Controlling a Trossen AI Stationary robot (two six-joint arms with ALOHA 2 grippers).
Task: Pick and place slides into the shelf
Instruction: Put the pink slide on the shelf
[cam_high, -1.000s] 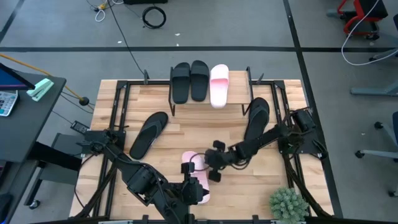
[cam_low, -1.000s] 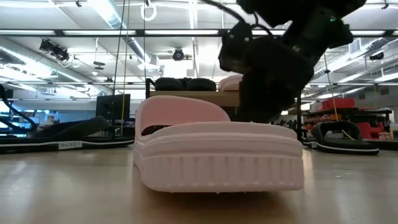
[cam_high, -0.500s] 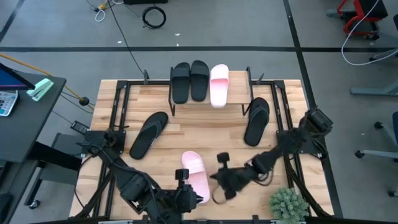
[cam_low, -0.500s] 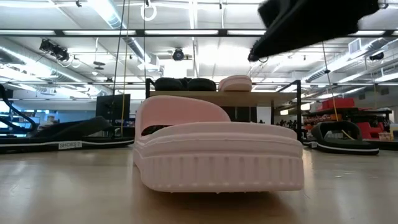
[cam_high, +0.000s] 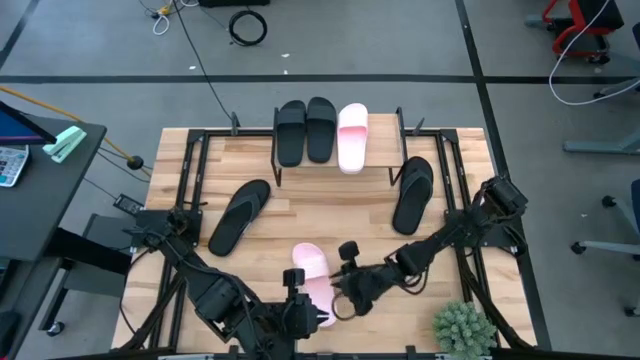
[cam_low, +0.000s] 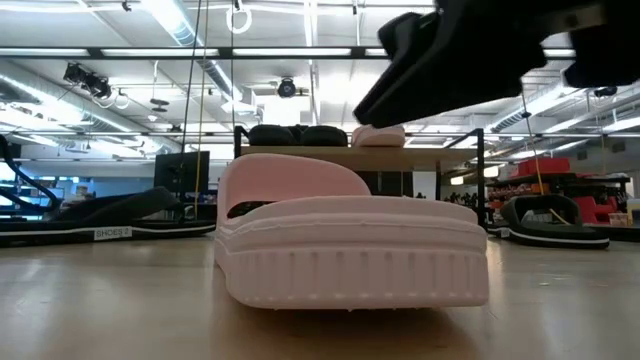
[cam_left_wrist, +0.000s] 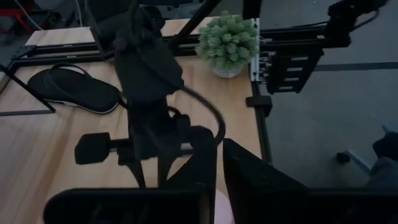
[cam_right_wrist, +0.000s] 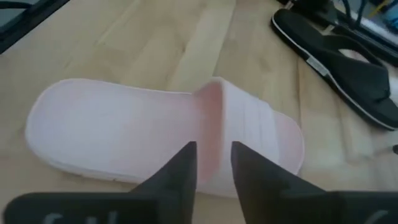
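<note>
A pale pink slide (cam_high: 311, 270) (cam_right_wrist: 155, 134) lies sole down on the table near its front edge, strap end toward the far side. My right gripper (cam_high: 343, 292) (cam_right_wrist: 213, 163) hangs open just above it, on its right side, fingers on either side of the strap's edge without touching. My left gripper (cam_high: 300, 308) (cam_left_wrist: 219, 177) hovers high over the slide's near end, open by a narrow slit. On the shelf (cam_high: 335, 172) (cam_low: 330, 156) at the far edge rest two black slides (cam_high: 305, 130) and a pink one (cam_high: 352, 136). Two more black slides (cam_high: 240, 215) (cam_high: 413, 192) lie on the table.
A potted plant (cam_high: 462, 328) (cam_left_wrist: 227, 42) stands at the table's near right corner, close to my right arm. Black frame rails (cam_high: 190, 170) run along the left and right table edges. Bare wood lies between the pink slide and the shelf.
My right gripper has lifted off the table beside the pink slide, swung toward the near edge and rolled about its own axis, ending just above the slide. The pink slide has stayed where it was.
</note>
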